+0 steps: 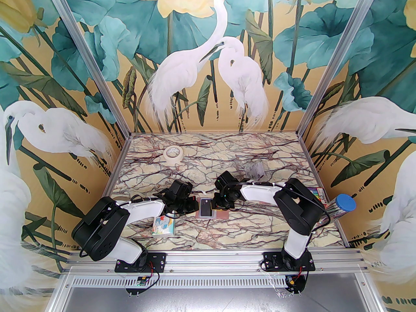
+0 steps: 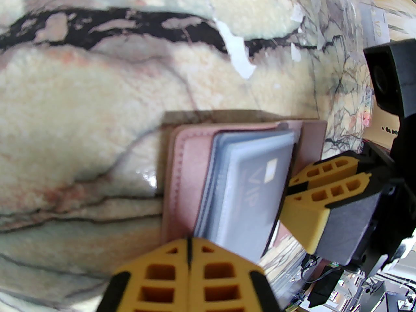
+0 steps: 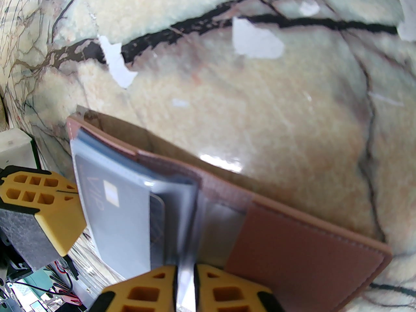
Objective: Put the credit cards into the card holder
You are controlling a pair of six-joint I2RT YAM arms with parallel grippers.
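The pink card holder point(image 1: 222, 214) lies open on the marble table between my two grippers. Its pale blue-grey pockets are fanned up, and a dark credit card point(image 2: 256, 193) marked VIP sits inside a translucent pocket. The same card point(image 3: 110, 213) is seen in the right wrist view, against the holder's pink cover point(image 3: 292, 249). My left gripper point(image 2: 189, 255) is shut, its tips at the near edge of the holder point(image 2: 182, 174). My right gripper point(image 3: 185, 278) is nearly closed, with a thin pale pocket leaf running between its fingers.
A cartoon-printed tissue pack point(image 1: 164, 226) lies just in front of the left arm. A tape roll point(image 1: 172, 153) sits at the back left and a clear plastic box point(image 1: 255, 171) at the back right. A blue-capped tube point(image 1: 341, 205) lies at the right edge.
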